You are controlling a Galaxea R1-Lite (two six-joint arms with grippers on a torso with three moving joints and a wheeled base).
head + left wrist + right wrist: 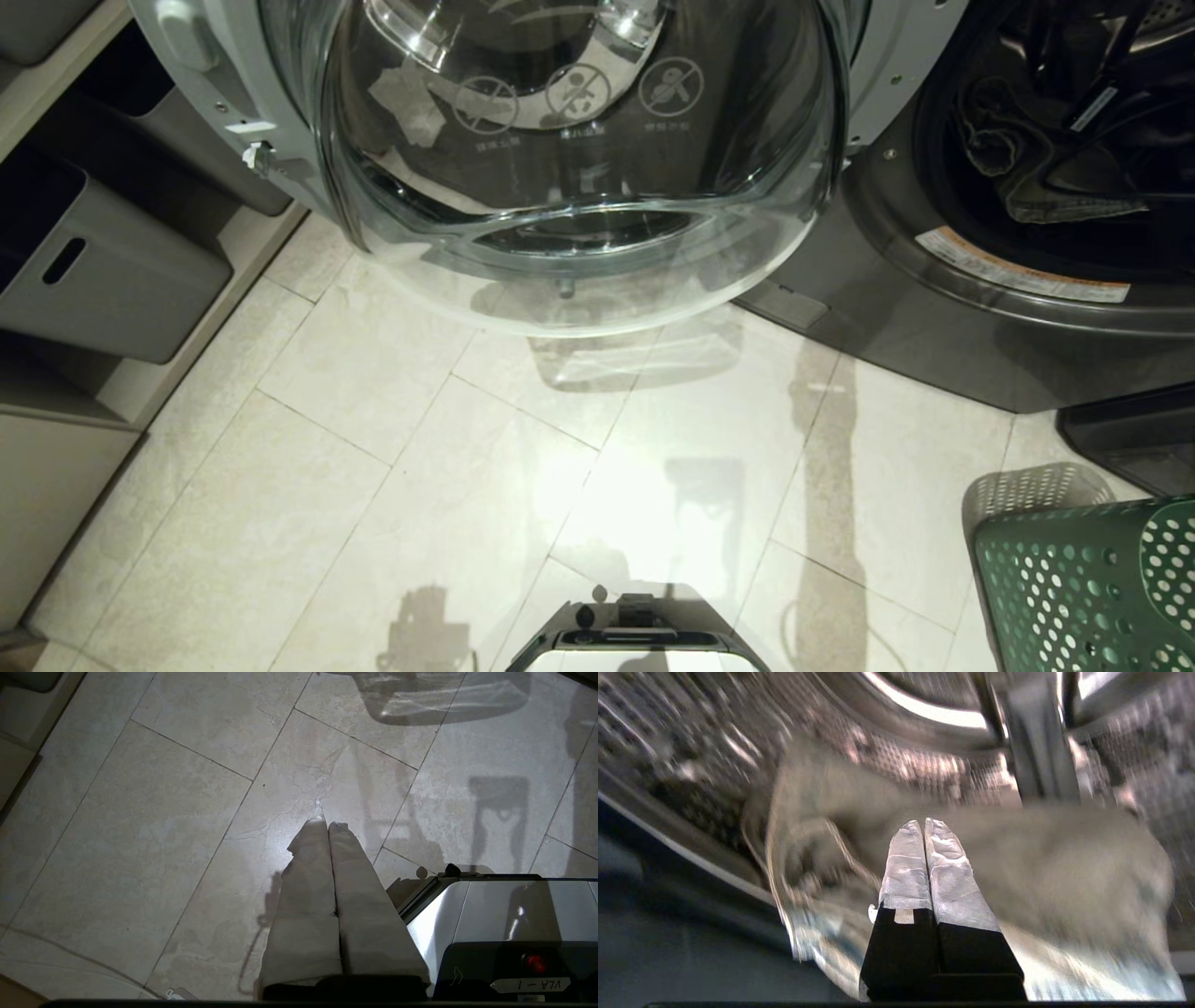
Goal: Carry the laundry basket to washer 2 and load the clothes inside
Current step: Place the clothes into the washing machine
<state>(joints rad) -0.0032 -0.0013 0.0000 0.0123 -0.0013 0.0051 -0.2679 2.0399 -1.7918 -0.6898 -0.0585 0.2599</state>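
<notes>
The left gripper [327, 826] had two long tapering fingers [308, 896] wrapped in pale beige cloth-like covering, creased and slightly frayed at the tips, rising from a black base. The right gripper [923, 823] showed the same build, its fingers [906, 872] sheathed in whitish, wrinkled wrap over black bodies, with a small pale patch of tape at the wrap's lower edge. The robot's base [490, 914] was glossy silver-white with dark trim, a red button [535, 961] and a white printed label [530, 984].
</notes>
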